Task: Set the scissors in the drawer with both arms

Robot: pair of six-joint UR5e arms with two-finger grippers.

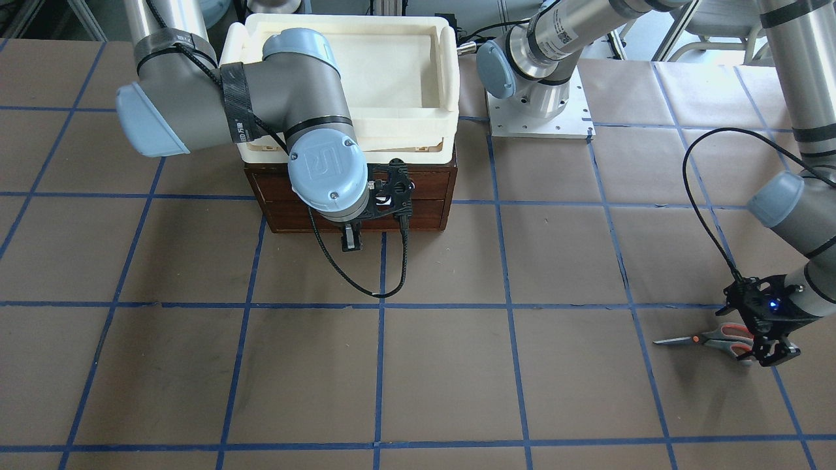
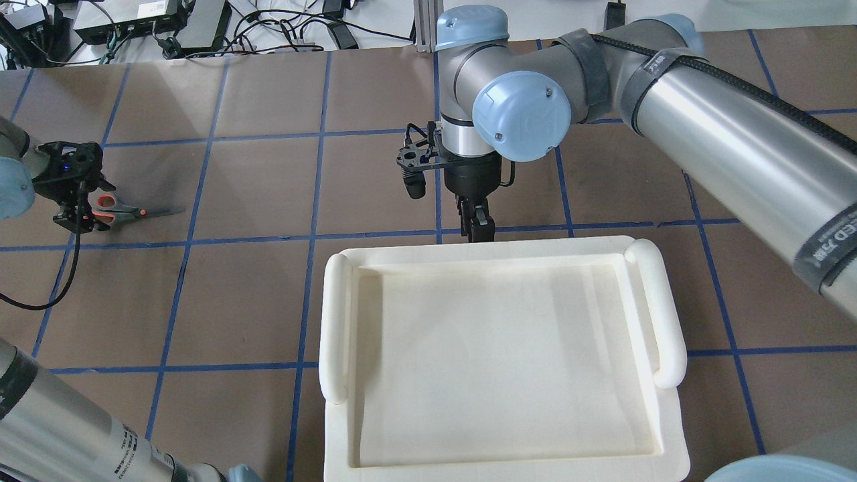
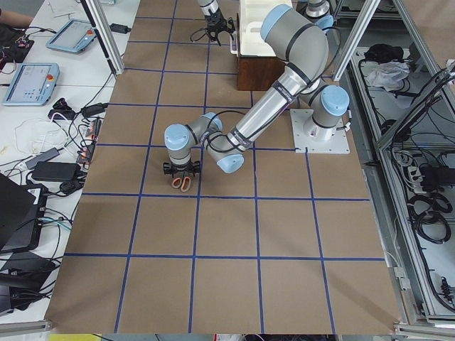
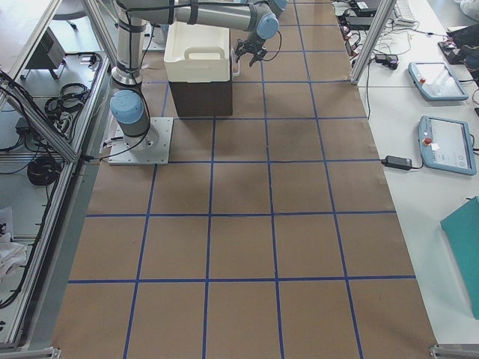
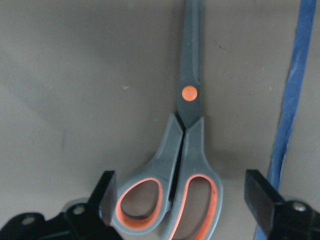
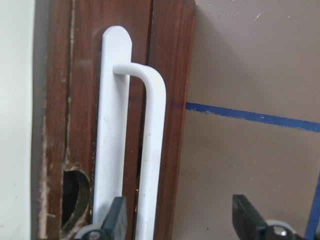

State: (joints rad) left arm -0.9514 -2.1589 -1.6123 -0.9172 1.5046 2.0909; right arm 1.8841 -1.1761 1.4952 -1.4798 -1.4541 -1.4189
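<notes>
The scissors (image 1: 708, 338) lie flat on the table at my left side, blades pointing toward the middle; they also show in the overhead view (image 2: 127, 213). My left gripper (image 1: 763, 344) is low over their handles. In the left wrist view the scissors (image 5: 187, 125) lie with their grey-orange handles between the spread fingers (image 5: 106, 195), so the left gripper (image 5: 182, 200) is open. The dark brown drawer (image 1: 428, 207) is shut under a cream tray. My right gripper (image 1: 351, 239) is at its front, open (image 6: 180, 217), with the white bar handle (image 6: 152, 150) between the jaws.
The cream-white tray (image 1: 450, 72) sits on top of the drawer box and covers it in the overhead view (image 2: 335, 314). The left arm's base plate (image 1: 575, 124) stands beside the box. A black cable (image 1: 366, 288) loops down in front of the drawer.
</notes>
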